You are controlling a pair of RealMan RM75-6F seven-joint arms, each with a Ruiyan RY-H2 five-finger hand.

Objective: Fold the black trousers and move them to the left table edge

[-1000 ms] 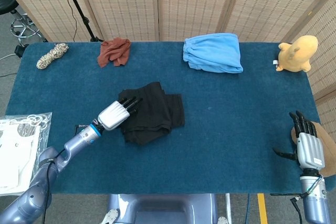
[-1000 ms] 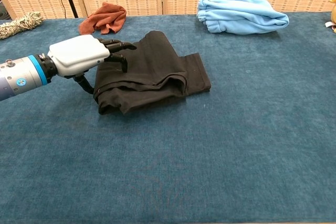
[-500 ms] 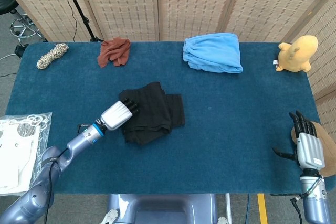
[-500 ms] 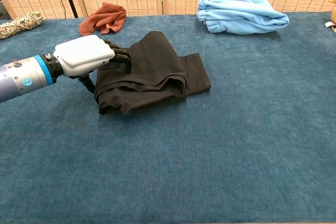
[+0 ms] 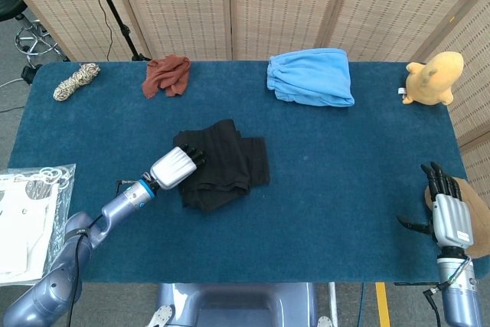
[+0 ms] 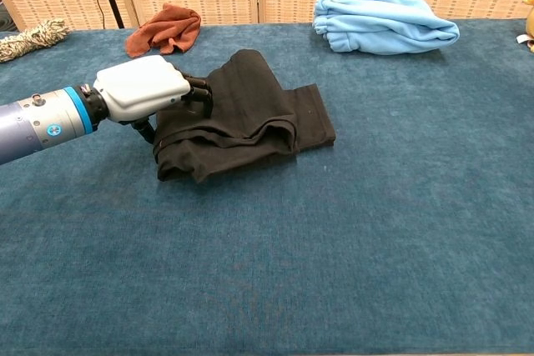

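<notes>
We list a blue table (image 5: 344, 158) filling the frame; black trousers (image 5: 223, 165), folded in a bundle left of centre; a light blue garment (image 5: 310, 76), upper middle; the left hand (image 5: 174, 166) at the bundle's left edge, fingers curled into the cloth, closing on it but not yet gripping it; the right hand (image 5: 446, 208), lower right, fingers apart, holding nothing; a yellow plush toy (image 5: 433, 78), upper right; a rust cloth (image 5: 167, 75) and rope coil (image 5: 76, 81), upper left.

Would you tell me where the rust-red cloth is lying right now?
In the head view, the rust-red cloth lies near the table's far edge, left of centre, between the rope bundle and the light blue garment.
</notes>
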